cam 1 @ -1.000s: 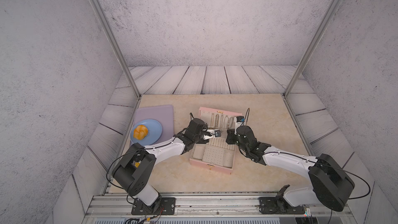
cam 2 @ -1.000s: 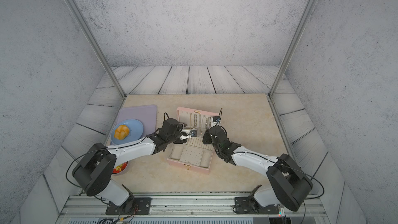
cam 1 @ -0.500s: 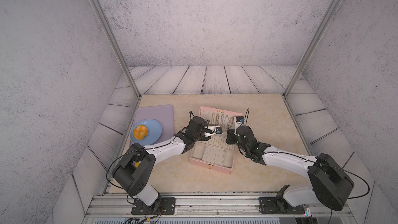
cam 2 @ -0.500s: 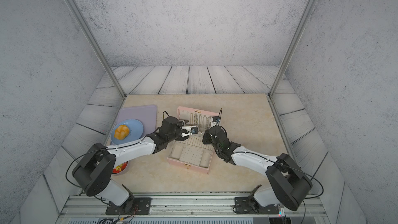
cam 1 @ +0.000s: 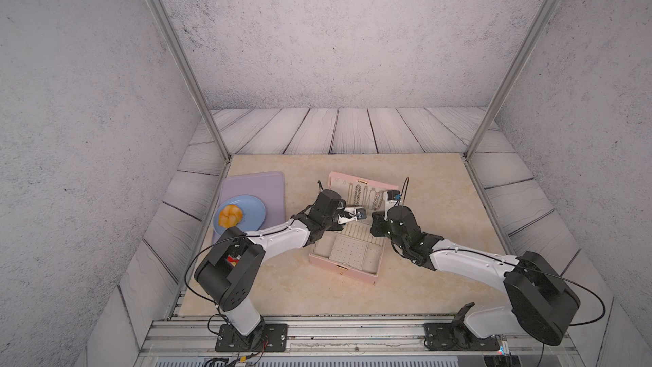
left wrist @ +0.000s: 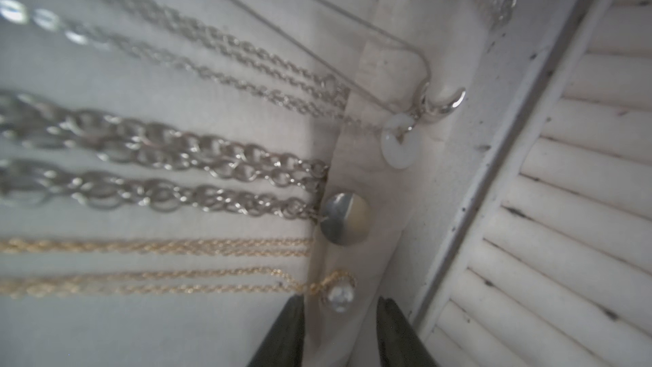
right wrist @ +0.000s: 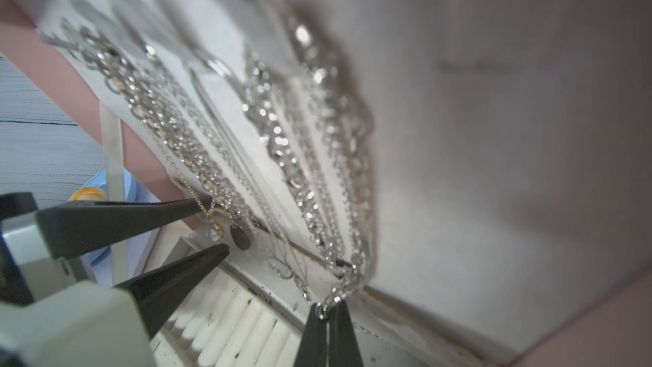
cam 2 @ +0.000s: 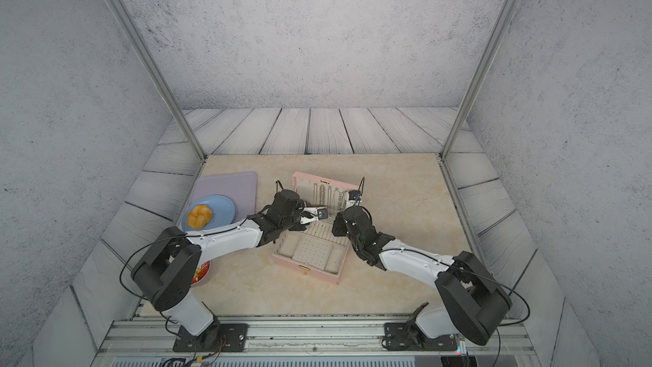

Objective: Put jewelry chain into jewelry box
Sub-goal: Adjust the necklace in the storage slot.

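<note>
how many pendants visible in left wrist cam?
4: white disc and silver crescent together on the thin chain; grey disc at the heavy chain's end; pearl on a gold chain. Others may be hidden.

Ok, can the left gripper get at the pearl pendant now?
Probably yes: the left gripper is open and the pearl pendant sits right at its fingertips, nothing between. The right gripper pinches the jewelry chain well aside.

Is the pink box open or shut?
Open. The jewelry box has its lid standing up, chains hanging inside it, ring rolls showing.
</note>
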Robot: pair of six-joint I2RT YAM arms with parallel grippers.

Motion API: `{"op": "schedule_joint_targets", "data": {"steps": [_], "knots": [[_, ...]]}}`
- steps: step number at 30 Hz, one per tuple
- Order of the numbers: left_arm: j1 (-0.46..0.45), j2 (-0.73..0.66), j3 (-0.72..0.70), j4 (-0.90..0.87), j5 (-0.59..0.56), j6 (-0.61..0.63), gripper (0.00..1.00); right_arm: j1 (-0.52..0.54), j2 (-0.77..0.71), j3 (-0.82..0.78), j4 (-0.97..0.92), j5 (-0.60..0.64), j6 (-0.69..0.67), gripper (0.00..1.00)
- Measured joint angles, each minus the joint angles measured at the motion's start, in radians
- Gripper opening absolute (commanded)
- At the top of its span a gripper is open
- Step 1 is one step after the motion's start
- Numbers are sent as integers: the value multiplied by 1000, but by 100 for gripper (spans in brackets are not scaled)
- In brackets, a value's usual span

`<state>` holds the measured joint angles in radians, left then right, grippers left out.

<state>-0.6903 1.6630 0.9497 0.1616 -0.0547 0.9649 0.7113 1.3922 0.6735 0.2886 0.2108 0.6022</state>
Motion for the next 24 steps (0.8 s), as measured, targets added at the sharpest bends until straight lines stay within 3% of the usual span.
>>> {"op": "schedule_joint_targets", "data": {"steps": [5, 16, 24], "knots": [[0, 2, 3, 0, -10, 10, 1, -2, 0, -6, 0, 0, 0, 0], [-4, -47, -13, -68, 6, -99, 0, -10, -13, -8, -7, -8, -2, 0], [-19, -76, -29, -104, 8, -161, 0, -16, -132, -18, -50, -37, -7, 0]]}}
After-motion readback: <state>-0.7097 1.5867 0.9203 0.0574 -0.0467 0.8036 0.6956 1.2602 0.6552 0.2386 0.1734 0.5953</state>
